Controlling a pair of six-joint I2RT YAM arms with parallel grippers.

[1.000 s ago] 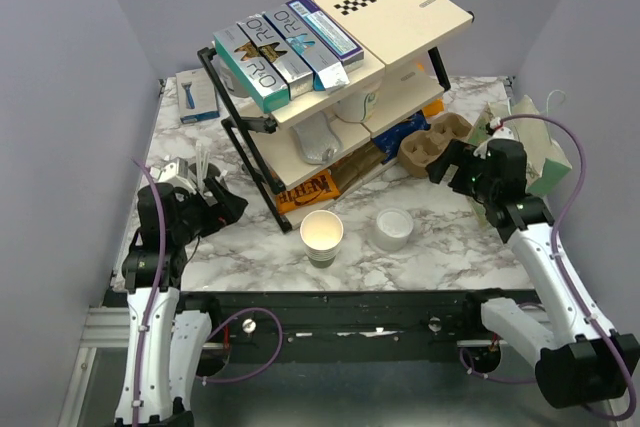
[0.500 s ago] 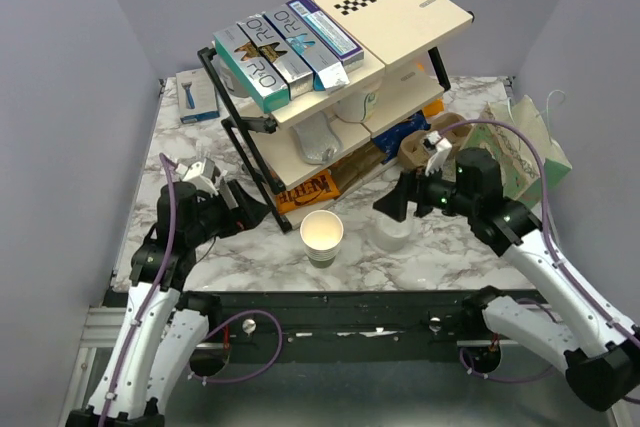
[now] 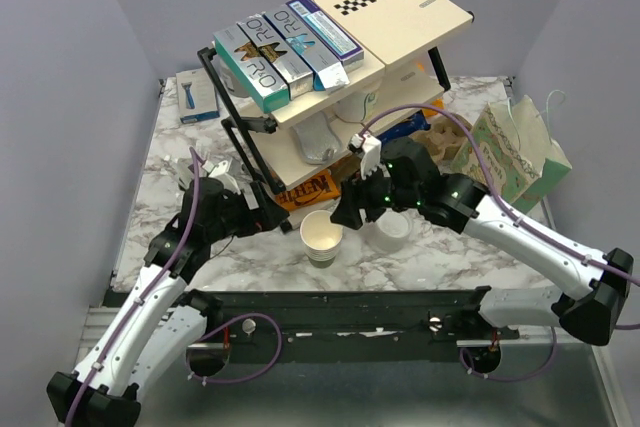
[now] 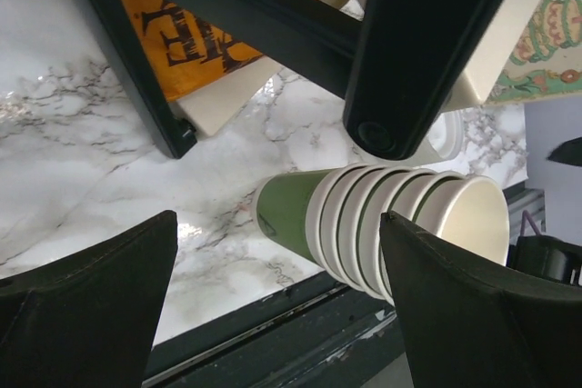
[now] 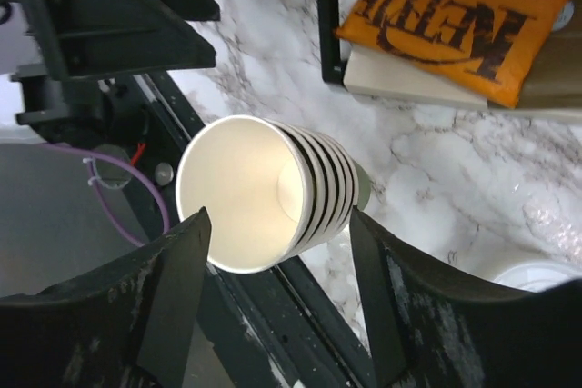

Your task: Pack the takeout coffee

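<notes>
A round, translucent plastic item is standing on the marble table (image 3: 180, 147), near the front edge. It is sitting at 3 o'clock from the stack of nested cups (image 3: 322, 237), close by but apart from it, and the right arm is crossing over its far side.

The right gripper (image 3: 346, 215) is hovering at about 1 o'clock from the stack, just beside its rim. In the right wrist view its two fingers (image 5: 168, 306) are standing apart on either side of the stack's open mouth (whether they are touching the paper cannot be told), and nothing is being held. The plastic item is showing only at the 5 o'clock corner of that view.

The left gripper (image 3: 262, 215) is hanging at 9 o'clock from the stack, near the foot of the black shelf rack (image 3: 250, 152). Its jaws are spread wide and carrying nothing.

An orange packet (image 3: 312, 187) is lying under the rack at 12 o'clock from the stack. A patterned paper bag (image 3: 520, 152) is standing at the table's 3 o'clock side.
</notes>
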